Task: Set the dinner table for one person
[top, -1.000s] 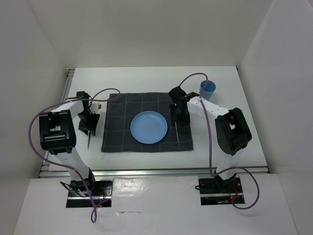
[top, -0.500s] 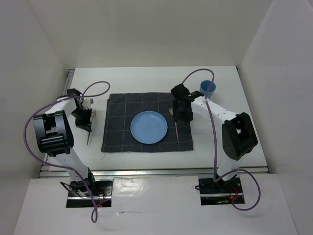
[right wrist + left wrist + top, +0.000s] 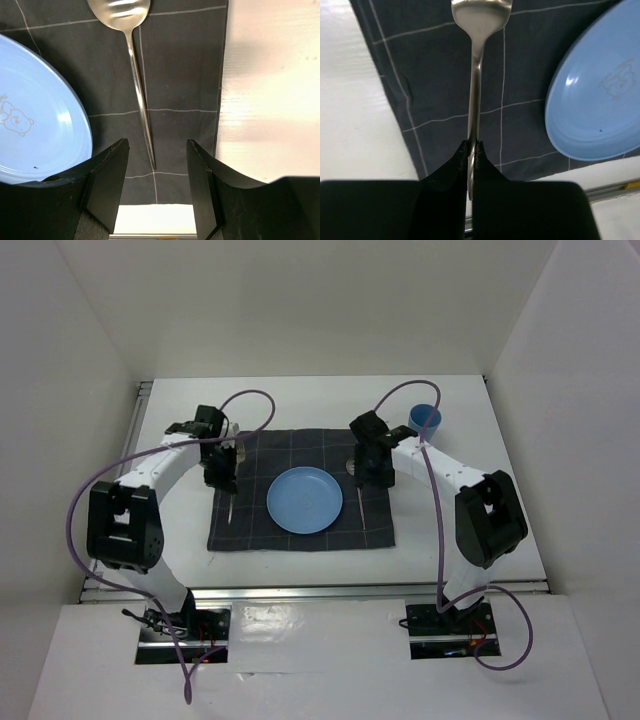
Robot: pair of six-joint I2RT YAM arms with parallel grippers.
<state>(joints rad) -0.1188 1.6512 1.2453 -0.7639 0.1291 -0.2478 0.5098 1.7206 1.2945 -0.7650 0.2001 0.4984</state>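
Dinner table (image 3: 480, 440) carried a dark checked cloth (image 3: 260, 455) at its middle, and a blue plate (image 3: 304, 500) sat centred on the cloth. The left gripper (image 3: 222, 475) stood over the cloth's left strip, between the cloth's left edge and the plate. The right gripper (image 3: 372, 472) stood over the matching strip to the right of the plate. A blue cup (image 3: 427, 420) was on bare table at the far right, off the cloth's far right corner. A spoon (image 3: 137, 85) lay flat on the cloth just right of the plate with its bowl far and its handle near. The right jaws stood apart on either side of the handle's near end and gripped nothing. The left jaws were pinched tight on a silver utensil (image 3: 476, 90), low on its handle (probably a fork, though the head ran off the top of the wrist view). The relation that mattered was that the utensil's long axis ran near to far, head toward the far side. That put it roughly parallel to the cloth's left edge and alongside the plate, with a band of cloth showing between them. The left arm was plainly the nearer one to that spot. I judged the coming move to be a straight lowering and release there, with no turn needed. Whether the utensil already touched the cloth could not be told.
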